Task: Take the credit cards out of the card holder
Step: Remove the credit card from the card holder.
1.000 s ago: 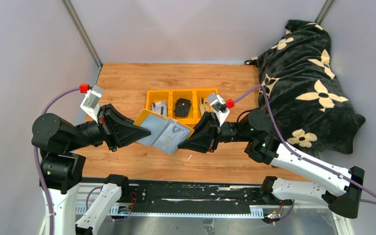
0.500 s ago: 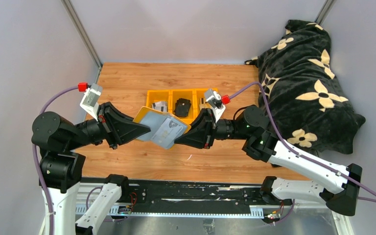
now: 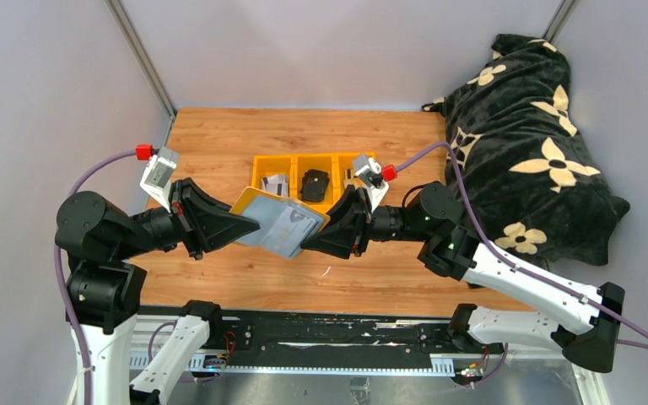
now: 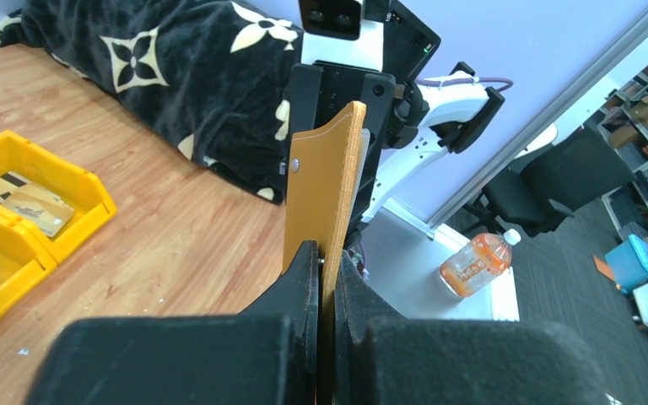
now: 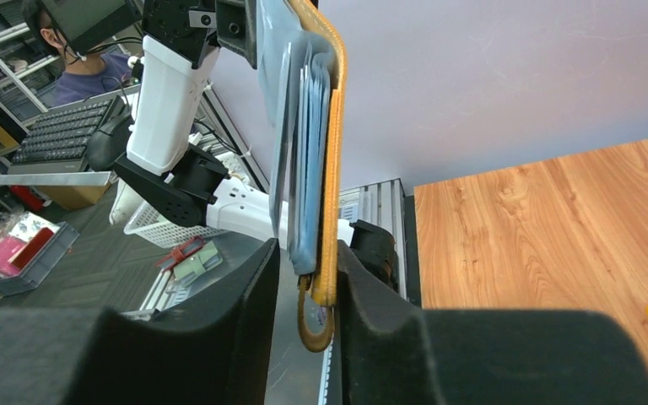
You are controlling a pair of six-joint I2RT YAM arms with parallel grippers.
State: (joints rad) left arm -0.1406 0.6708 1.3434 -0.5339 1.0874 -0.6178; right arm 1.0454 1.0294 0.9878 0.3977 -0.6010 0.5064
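We hold the card holder (image 3: pixel 280 221) aloft, just near of the yellow bins (image 3: pixel 294 157): left gripper (image 3: pixel 250 225) clamped on its left edge, right gripper (image 3: pixel 306 244) clamped on its right. The credit cards (image 5: pixel 310 126) sit inside, so our right should regrip the cards alone, sparing the mustard flap

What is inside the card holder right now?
The open card holder shows grey-blue lining with a pale card tucked in its pocket. How many cards lie beneath is covered.

Yellow bins (image 3: pixel 314 157); black floral blanket (image 3: pixel 523 135) at right.
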